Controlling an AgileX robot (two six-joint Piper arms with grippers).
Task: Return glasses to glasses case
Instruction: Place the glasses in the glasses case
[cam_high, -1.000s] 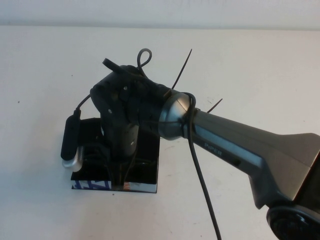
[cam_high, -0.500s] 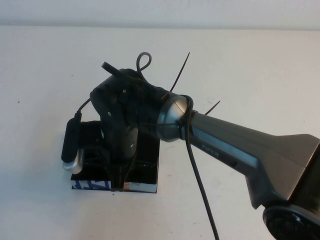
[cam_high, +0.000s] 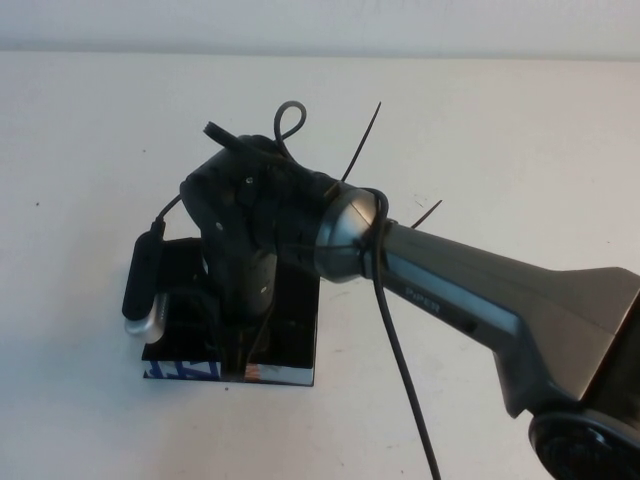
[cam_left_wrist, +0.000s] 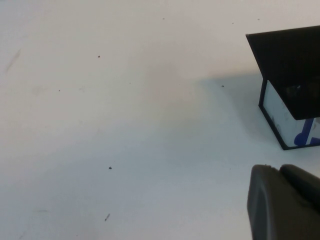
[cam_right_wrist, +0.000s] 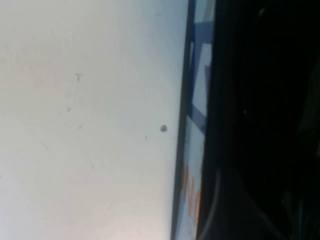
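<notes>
The big white bench (cam_high: 480, 130) is basically bare apart from the action at its left-middle. The right arm (cam_high: 470, 300) stretches across it from the robot's right, with the wrist bent straight down over the glasses case (cam_high: 285, 335).

The case stands open on the bench, black inside showing, with its blue, white and orange edge towards the robot. The right wrist view shows that printed edge (cam_right_wrist: 197, 125) from very close and not much else.

The right end effector (cam_high: 240, 355) is down at the near part of the case, right on top of it. Honestly I can't tell whether it's spread, closed or clamped on anything, because the wrist blocks the view.

The left end effector (cam_left_wrist: 285, 202) hangs well above the bench near a corner of the case, and doesn't show in the high view. It's closed and empty.

The glasses (cam_high: 188, 300) can't be made out in or over the case, under the wrist. Dark on dark, so I can't say whether they're seated or just above it.

My guess is this is the placing step. To do it well:
- lower slowly
- keep the frame square to the case
- let go only once it's resting
- lift straight up so nothing snags
</notes>
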